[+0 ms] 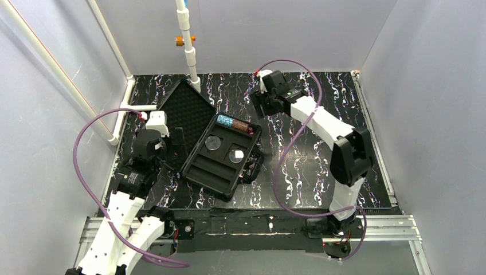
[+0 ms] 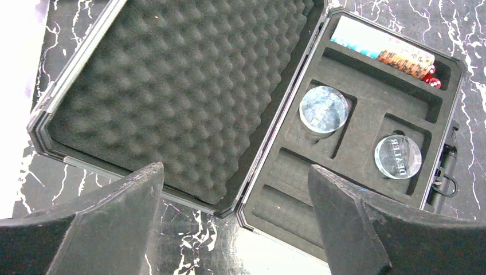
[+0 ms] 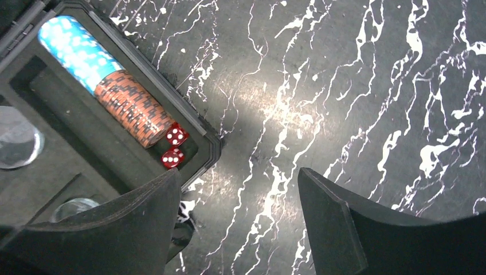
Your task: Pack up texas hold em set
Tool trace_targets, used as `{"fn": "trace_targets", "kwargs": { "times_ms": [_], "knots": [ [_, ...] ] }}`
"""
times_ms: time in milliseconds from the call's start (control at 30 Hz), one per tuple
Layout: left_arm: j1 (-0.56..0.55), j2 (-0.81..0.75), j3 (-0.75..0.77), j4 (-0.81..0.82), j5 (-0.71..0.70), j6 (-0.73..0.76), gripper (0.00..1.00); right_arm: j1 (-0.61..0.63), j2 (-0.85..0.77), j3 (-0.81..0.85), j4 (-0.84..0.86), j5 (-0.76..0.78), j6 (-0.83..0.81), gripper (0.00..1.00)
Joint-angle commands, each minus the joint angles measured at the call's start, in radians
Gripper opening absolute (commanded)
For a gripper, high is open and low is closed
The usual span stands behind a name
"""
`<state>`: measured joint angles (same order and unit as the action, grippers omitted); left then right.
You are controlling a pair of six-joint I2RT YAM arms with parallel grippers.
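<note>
2 dice [image 3: 177, 136] are lying at the end of the chip row [image 3: 109, 86] in the far slot of the case [image 1: 213, 172], with the brown chips butting against them, so nothing is rolling loose; 2 clear discs [image 2: 324, 109] are sitting in separate square foam recesses, which is keeping them apart. The case is lying open on the table [image 3: 344, 86], its foam-lined lid [image 2: 172, 86] thrown back to the left. The right gripper [image 3: 238, 172] is hanging just beside the case's corner near the dice, jaws parted and gripping nothing. The left gripper [image 2: 234, 172] is hovering over the near end of the hinge, jaws spread wide and empty, probably lining up to swing the lid over; closing looks like the step remaining.
</note>
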<state>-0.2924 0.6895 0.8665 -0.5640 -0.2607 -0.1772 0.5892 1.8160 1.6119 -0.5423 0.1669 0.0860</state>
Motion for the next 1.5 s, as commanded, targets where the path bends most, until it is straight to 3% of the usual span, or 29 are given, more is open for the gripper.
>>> {"fn": "trace_targets", "kwargs": {
  "times_ms": [0,267,533,700,1067,1467],
  "knots": [
    [-0.005,0.062,0.118,-0.05,-0.06,-0.002,0.97,0.003,-0.085,-0.087,0.007,0.018,0.103,0.83],
    [0.034,0.24,0.313,-0.126,-0.114,0.016,0.97,0.004,-0.256,-0.316,0.073,-0.024,0.228,0.85],
    [0.192,0.374,0.505,-0.182,-0.053,-0.029,0.97,0.004,-0.415,-0.481,0.122,-0.004,0.315,0.88],
    [0.358,0.45,0.595,-0.213,0.071,-0.082,0.96,0.004,-0.482,-0.55,0.129,0.013,0.354,0.88],
    [0.673,0.591,0.638,-0.195,0.388,-0.22,0.9,0.004,-0.556,-0.684,0.165,-0.042,0.382,0.88],
    [0.723,0.759,0.68,-0.195,0.406,-0.228,0.73,0.004,-0.606,-0.783,0.159,-0.078,0.409,0.87]
  ]
}}
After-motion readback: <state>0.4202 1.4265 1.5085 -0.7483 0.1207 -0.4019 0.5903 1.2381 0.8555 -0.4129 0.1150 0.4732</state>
